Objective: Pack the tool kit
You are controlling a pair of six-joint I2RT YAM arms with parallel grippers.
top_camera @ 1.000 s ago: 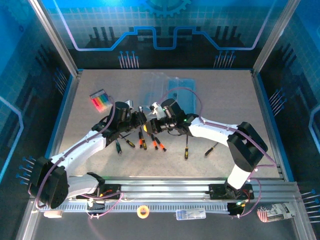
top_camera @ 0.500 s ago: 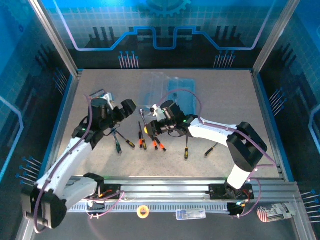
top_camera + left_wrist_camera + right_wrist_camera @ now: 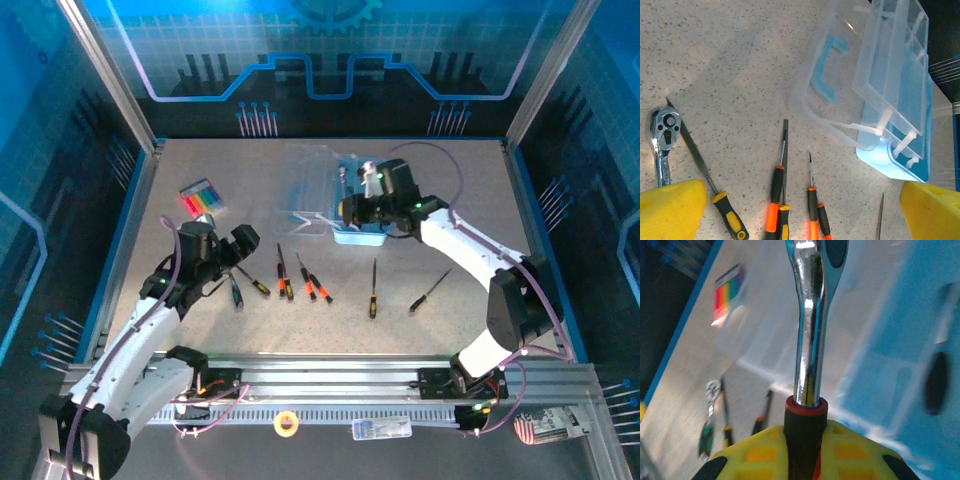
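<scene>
Grey speckled worktop (image 3: 470,175) sits inside blue walls. On it, the right hand (image 3: 350,201) is clamped tight on the black and red handle of a shiny ratchet wrench (image 3: 809,335). It holds the wrench over the clear tool box (image 3: 312,190) with the blue bottom. The head of the wrench is cut off at the top of the right wrist view. The box behind it is just a blue blur there, with a dark shape in it that is too fuzzy to name.

The left hand (image 3: 238,248) hangs over the worktop with its yellow fingers (image 3: 670,207) wide apart and nothing between them. Below it lie screwdrivers (image 3: 777,185) with orange, yellow and black handles, side by side. Their ends run off the bottom of the left wrist view. A small ratchet (image 3: 664,131) lies next to them. Two lone screwdrivers (image 3: 373,290) lie further right. A rainbow pack (image 3: 199,198) rests near the far left edge, and what it holds is too small to tell.
</scene>
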